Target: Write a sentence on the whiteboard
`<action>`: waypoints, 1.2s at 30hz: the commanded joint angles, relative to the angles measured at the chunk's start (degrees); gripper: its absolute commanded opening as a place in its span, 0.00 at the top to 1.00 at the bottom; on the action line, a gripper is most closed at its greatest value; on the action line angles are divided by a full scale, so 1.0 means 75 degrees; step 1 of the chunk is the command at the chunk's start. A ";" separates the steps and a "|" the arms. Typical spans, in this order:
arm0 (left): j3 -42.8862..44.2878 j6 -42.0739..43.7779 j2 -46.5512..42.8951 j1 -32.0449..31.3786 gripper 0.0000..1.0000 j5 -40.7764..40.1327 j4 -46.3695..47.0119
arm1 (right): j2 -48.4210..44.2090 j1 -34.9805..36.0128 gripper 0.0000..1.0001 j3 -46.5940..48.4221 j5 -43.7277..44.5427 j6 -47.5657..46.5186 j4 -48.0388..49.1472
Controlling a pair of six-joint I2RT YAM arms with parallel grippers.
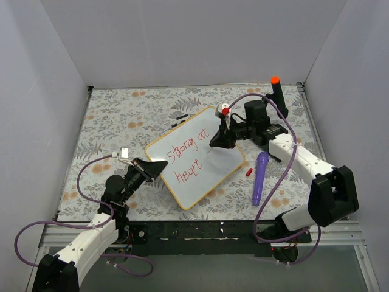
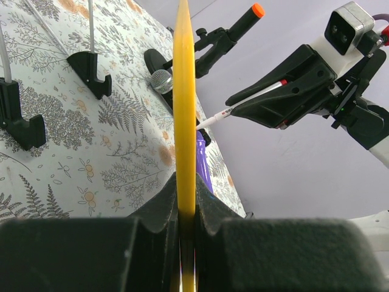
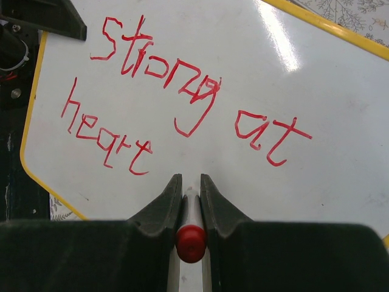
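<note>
Whiteboard (image 1: 222,161): lies aslant at the middle of the flowered cloth (image 1: 115,115), with its corners at about 12, 3, 6 and 9 o'clock.
Sentence (image 1: 185,152): red handwriting in two lines, "Strong at" above "heart".
Left pincer (image 2: 185,201): my fingers are clamped on the board's yellow edge at its 9 o'clock corner.
Right pincer (image 3: 191,182): closed around a marker (image 3: 191,234), over the board's blank part towards 2 o'clock, just past "heart"; the tip points at the board.
Red cap (image 1: 248,171): on the cloth at the board's 3 o'clock, just beside the frame.
Purple tool (image 1: 260,176): beyond the cap, also at 3 o'clock.
Black handle (image 1: 278,94): orange-tipped, at the table's 1 o'clock.
</note>
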 commanded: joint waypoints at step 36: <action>-0.0173 -0.0368 -0.0380 -0.0020 1.00 -0.0143 0.1353 | 0.0332 0.0392 0.99 0.0305 -0.0395 -0.0088 -0.0151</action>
